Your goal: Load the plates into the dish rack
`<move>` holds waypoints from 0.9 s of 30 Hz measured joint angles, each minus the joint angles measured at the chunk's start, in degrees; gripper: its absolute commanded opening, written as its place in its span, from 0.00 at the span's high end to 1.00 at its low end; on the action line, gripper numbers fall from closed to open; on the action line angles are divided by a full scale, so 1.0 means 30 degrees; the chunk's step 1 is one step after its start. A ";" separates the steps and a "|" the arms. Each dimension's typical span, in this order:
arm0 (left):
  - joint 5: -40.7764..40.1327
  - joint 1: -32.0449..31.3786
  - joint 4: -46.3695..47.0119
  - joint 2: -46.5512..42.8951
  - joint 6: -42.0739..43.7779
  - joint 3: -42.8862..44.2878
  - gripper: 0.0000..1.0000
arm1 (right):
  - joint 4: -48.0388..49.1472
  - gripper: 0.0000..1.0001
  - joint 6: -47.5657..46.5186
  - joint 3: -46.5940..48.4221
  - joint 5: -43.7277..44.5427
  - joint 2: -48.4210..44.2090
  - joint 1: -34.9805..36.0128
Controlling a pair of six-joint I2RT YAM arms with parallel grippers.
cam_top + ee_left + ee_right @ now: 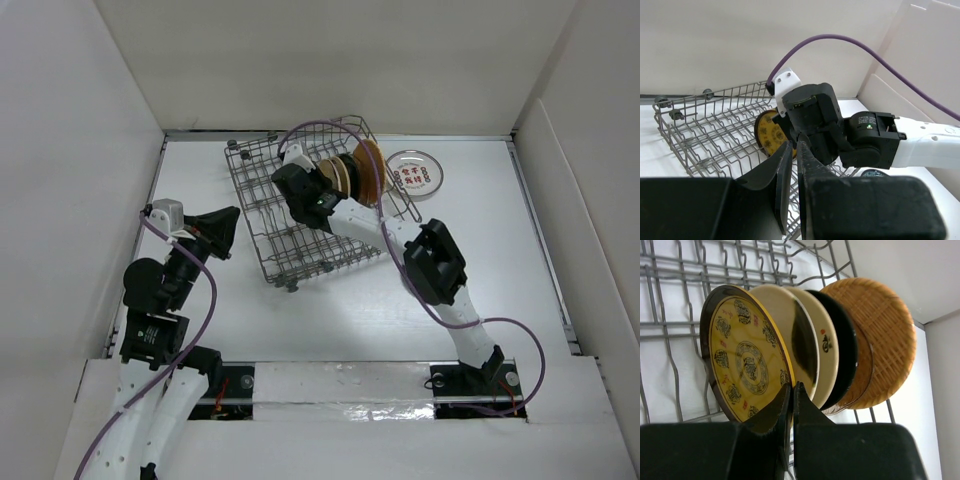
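Several plates (807, 340) stand on edge in the dish rack (262, 215), upper centre, tines keeping them upright; right gripper (792, 387) pinched narrow at the yellow plate (745, 365), its rim between the fingers; left gripper (796, 152) narrow, empty; white red-marked plate (415, 175) waits flat, upper right.

You're looking at a plain white surface (300, 320), boxed in by a white back wall (340, 60), a left panel (60, 200) and a right panel (600, 220). Silver tape (340, 385) lines its near edge. The light is even.

Bare dish rack (285, 225) tines beside plates (362, 172)
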 measured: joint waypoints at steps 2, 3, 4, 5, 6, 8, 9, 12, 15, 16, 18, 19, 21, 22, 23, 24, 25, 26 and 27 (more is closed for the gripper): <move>-0.0007 0.0000 0.0000 0.0058 0.0000 0.0000 0.94 | -0.0022 1.00 0.0146 -0.0211 -0.0066 0.0058 0.0000; 0.0022 0.0000 0.0000 0.0095 0.0000 0.0000 0.94 | -0.0044 1.00 0.0197 -0.0211 -0.0073 0.0066 0.0036; 0.0073 0.0000 0.0000 0.0146 0.0000 0.0000 0.94 | -0.0051 1.00 0.0255 -0.0211 -0.0066 0.0066 0.0051; 0.0087 0.0000 0.0000 0.0175 0.0000 0.0000 0.94 | -0.0051 1.00 0.0321 -0.0211 -0.0058 0.0066 0.0051; 0.0080 0.0000 0.0000 0.0189 0.0000 0.0000 0.94 | -0.0044 0.97 0.0495 -0.0284 -0.0073 0.0066 0.0051; 0.0066 0.0000 0.0000 0.0197 0.0000 0.0000 0.94 | 0.0058 0.78 0.0867 -0.0627 -0.0051 0.0051 0.0058; 0.0087 0.0000 0.0000 0.0211 0.0000 0.0000 0.94 | 0.0219 0.69 0.1013 -0.0838 -0.0058 0.0022 0.0073; 0.0233 -0.0007 0.0007 0.0284 0.0000 0.0000 0.94 | 0.0466 0.50 0.1326 -0.1712 -0.0299 -0.0248 0.0189; 0.0204 -0.0007 0.0000 0.0321 0.0000 0.0000 0.93 | 0.0452 0.48 0.1625 -0.2521 -0.0947 -0.0831 0.0393; 0.0211 0.0000 0.0000 0.0328 0.0000 0.0000 0.94 | 0.0495 0.48 0.1727 -0.2783 -0.1224 -0.1158 0.0415; 0.0299 0.0000 0.0000 0.0335 0.0000 0.0000 0.93 | 0.0641 0.48 0.2084 -0.3672 -0.1763 -0.2273 0.0423; 0.0335 -0.0007 0.0000 0.0321 0.0000 0.0000 0.93 | 0.0816 0.48 0.2339 -0.4313 -0.2127 -0.3096 0.0415; 0.0313 0.0000 0.0000 0.0299 0.0000 0.0000 0.93 | 0.1413 0.55 0.3038 -0.6266 -0.2863 -0.5355 0.0233; 0.0313 -0.0007 0.0000 0.0291 0.0000 0.0000 0.94 | 0.1668 0.90 0.3344 -0.7235 -0.3220 -0.6579 0.0095; 0.0321 0.0000 0.0000 0.0284 0.0000 0.0000 0.93 | 0.2011 1.00 0.3803 -0.8459 -0.3723 -0.8160 -0.0168; 0.0364 0.0000 0.0000 0.0277 -0.0007 0.0000 0.94 | 0.2616 1.00 0.4386 -0.9581 -0.4044 -0.9544 -0.0539; 0.0444 0.0000 0.0000 0.0248 -0.0015 0.0000 0.93 | 0.3286 1.00 0.5180 -1.0994 -0.4473 -1.1213 -0.1049; 0.0517 -0.0007 0.0000 0.0189 -0.0022 0.0000 0.94 | 0.3752 1.00 0.5909 -1.2422 -0.4947 -1.2968 -0.1734; 0.0517 -0.0007 0.0000 0.0131 -0.0022 0.0000 0.94 | 0.4160 1.00 0.6725 -1.3748 -0.5268 -1.4484 -0.2470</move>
